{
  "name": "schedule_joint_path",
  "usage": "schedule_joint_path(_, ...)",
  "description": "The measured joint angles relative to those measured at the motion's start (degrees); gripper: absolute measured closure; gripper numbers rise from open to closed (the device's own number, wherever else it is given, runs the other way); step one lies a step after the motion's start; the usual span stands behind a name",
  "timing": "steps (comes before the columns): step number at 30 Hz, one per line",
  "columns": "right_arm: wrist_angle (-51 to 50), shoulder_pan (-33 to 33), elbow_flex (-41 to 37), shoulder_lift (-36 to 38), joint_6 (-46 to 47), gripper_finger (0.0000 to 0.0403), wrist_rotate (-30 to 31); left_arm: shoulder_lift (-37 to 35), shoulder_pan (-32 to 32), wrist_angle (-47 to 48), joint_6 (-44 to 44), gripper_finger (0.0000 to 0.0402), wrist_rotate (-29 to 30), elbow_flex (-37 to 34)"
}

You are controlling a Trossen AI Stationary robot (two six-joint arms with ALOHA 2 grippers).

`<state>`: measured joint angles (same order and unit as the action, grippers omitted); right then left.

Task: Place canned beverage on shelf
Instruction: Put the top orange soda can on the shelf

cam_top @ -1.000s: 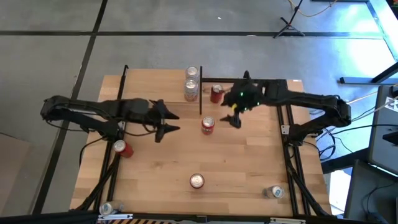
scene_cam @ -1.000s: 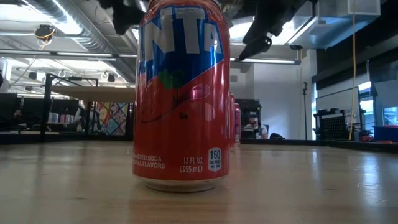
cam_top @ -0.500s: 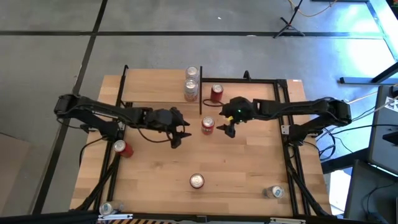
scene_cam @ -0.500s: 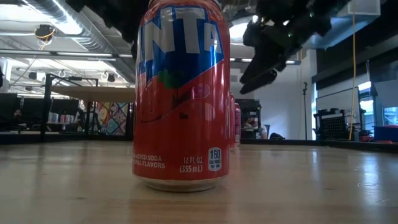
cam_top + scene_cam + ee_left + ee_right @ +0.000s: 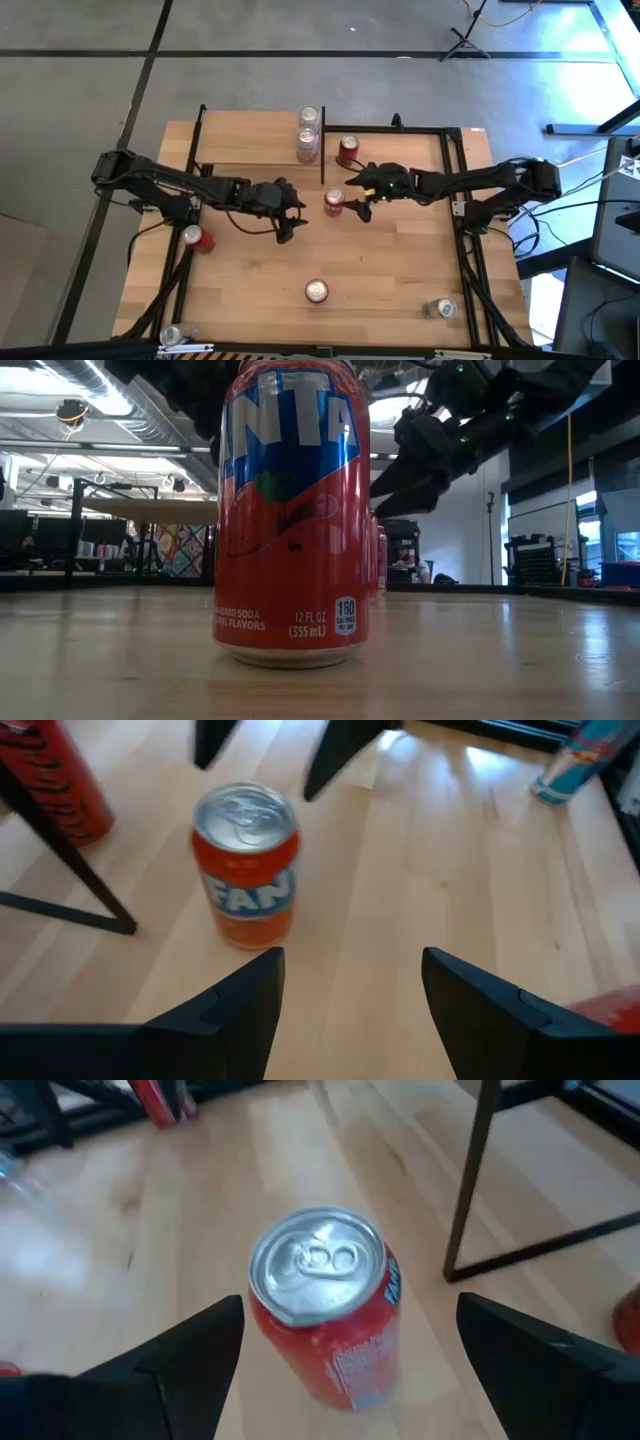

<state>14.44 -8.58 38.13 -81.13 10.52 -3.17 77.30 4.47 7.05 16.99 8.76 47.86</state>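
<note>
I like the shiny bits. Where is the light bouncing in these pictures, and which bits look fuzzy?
Right wrist view: the red can has a bright silver top, and the far tabletop is fuzzy. Left wrist view: glare streaks the wood beyond the orange can. Low view: the nearest can is sharp; the room behind is dimmer.

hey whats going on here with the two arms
Both arms are closing in on one red soda can standing upright mid-table, just in front of the shelf. The right gripper is open with its fingers either side of the can, not yet closed on it. The left gripper sits open just to the can's other side. One red can already stands on the shelf.
</note>
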Motion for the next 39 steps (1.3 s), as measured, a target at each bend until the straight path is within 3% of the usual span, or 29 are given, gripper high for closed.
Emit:
schedule_joint_path(5, 8.9, 2.2, 0.0, -4.5, 0.2, 0.0049, 0.9, 0.0, 1.0, 0.0, -0.7, 0.0168, 1.3, 0.0)
schedule_joint_path(9, 13.2, 4.3, 0.1, -8.5, -1.3, 0.0049, 5.5, 0.0, 1.3, -0.2, -0.7, 0.0168, 1.2, 0.0)
schedule_joint_path(18, 16.3, 4.5, 0.0, -14.9, -1.4, 0.0049, 7.7, 0.0, 1.6, -0.2, -0.7, 0.0168, 1.6, 0.0)
schedule_joint_path(21, 19.2, 4.5, 0.1, -15.5, -1.3, 0.0061, 6.6, 0.0, 1.6, -0.3, -0.9, 0.0168, 1.9, 0.0)
schedule_joint_path(27, 18.7, 4.5, 2.3, -15.7, -3.3, 0.0136, 4.3, -0.1, 1.3, -1.4, -1.1, 0.0168, 2.0, 0.0)
schedule_joint_path(33, 18.6, 4.5, 5.7, -15.7, -1.7, 0.0136, -2.4, -0.1, 1.3, -2.0, -1.1, 0.0168, 1.7, 0.0)
schedule_joint_path(39, 17.6, 4.5, 6.2, -15.7, -2.1, 0.0136, -3.0, -0.1, 3.4, -2.7, 3.7, 0.0168, 0.2, -1.8)
